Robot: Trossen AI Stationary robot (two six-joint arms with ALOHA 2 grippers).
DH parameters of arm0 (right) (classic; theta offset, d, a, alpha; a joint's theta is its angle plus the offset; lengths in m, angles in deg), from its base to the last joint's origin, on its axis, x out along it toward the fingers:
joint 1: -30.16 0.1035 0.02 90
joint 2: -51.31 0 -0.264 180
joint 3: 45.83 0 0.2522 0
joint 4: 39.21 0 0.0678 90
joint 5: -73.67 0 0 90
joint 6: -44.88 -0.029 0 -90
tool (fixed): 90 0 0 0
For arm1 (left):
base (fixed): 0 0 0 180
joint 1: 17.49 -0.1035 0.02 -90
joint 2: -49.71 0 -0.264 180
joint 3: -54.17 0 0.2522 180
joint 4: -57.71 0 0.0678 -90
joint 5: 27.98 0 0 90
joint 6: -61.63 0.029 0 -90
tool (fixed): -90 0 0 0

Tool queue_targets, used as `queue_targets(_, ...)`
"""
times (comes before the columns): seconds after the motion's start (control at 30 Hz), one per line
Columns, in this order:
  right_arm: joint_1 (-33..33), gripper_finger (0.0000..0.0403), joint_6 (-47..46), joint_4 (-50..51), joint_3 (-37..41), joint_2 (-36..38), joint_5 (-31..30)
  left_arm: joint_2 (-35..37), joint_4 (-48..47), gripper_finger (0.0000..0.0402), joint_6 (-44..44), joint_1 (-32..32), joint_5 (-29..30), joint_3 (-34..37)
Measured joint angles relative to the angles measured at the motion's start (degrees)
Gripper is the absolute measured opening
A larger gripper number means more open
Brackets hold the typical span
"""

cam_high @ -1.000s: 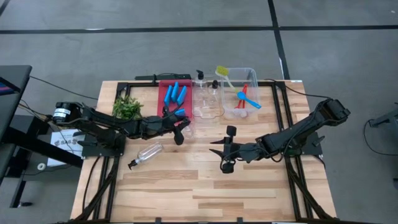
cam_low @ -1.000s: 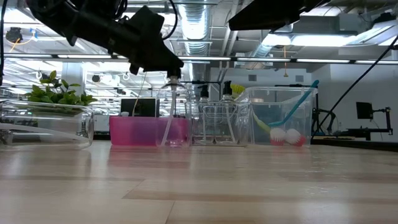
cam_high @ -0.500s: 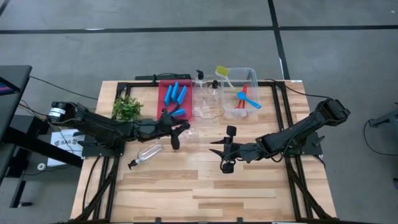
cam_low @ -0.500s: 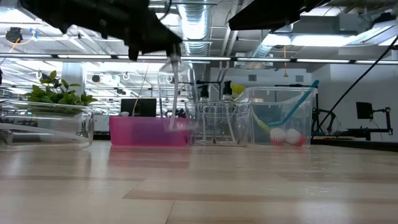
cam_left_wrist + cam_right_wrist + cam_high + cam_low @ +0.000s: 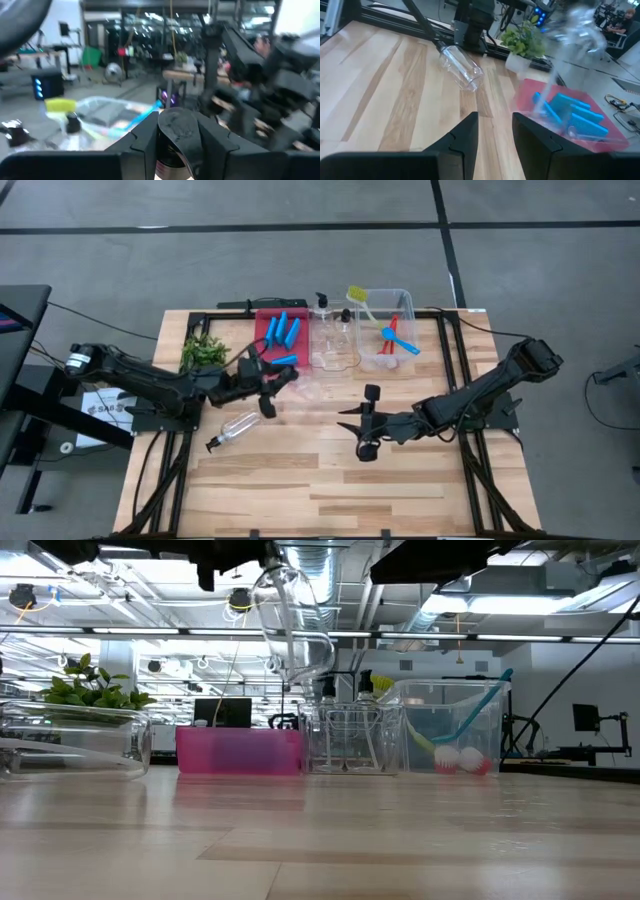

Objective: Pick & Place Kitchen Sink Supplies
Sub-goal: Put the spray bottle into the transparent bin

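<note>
A small clear bottle (image 5: 303, 387) with a black pump top hangs in the air in front of the red tray (image 5: 266, 318), with my left gripper (image 5: 272, 388) shut on it. In the low view this bottle (image 5: 290, 620) is tilted, high above the table. A second clear bottle (image 5: 236, 426) lies on its side on the wood near the left arm. My right gripper (image 5: 365, 423) hovers open over the table's middle, with nothing between its fingers (image 5: 470, 135). My left gripper pinches the bottle's black pump top (image 5: 175, 127) between its two fingers. The fingers come about level from the table's left. The clear body (image 5: 292, 635) sticks out ahead of them, slanting down, lifted clear of the table.
The red tray holds several blue sponges (image 5: 282, 332). To its right, one clear bin (image 5: 336, 355) holds bottles and another (image 5: 400, 300) holds blue, red and yellow-green brushes. A green plant (image 5: 203, 353) stands at the far left. The near half of the table is bare wood.
My left gripper has risen and drawn back toward the table's left, still shut on the bottle. The bottle, which stood upright on the table in front of the red tray, is now lifted clear and tilted.
</note>
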Motion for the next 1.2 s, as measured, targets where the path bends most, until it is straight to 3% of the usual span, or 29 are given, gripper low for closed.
queue_targets(0.37, 0.19, 0.0113, 0.16, -0.14, 0.00, -0.01, -0.02, -2.05, 6.22, 0.0106, 3.07, -11.21, -0.05, -0.73)
queue_targets(0.6, 0.03, 0.0113, 1.66, -0.32, 0.00, -0.01, -0.02, -9.06, 6.24, 0.0106, 3.27, -19.19, -8.17, -6.48)
queue_targets(1.2, -0.27, 0.0113, 1.64, 0.75, 0.00, -0.01, -0.02, -22.52, 8.21, 0.0106, 2.18, -28.69, -11.93, -11.56)
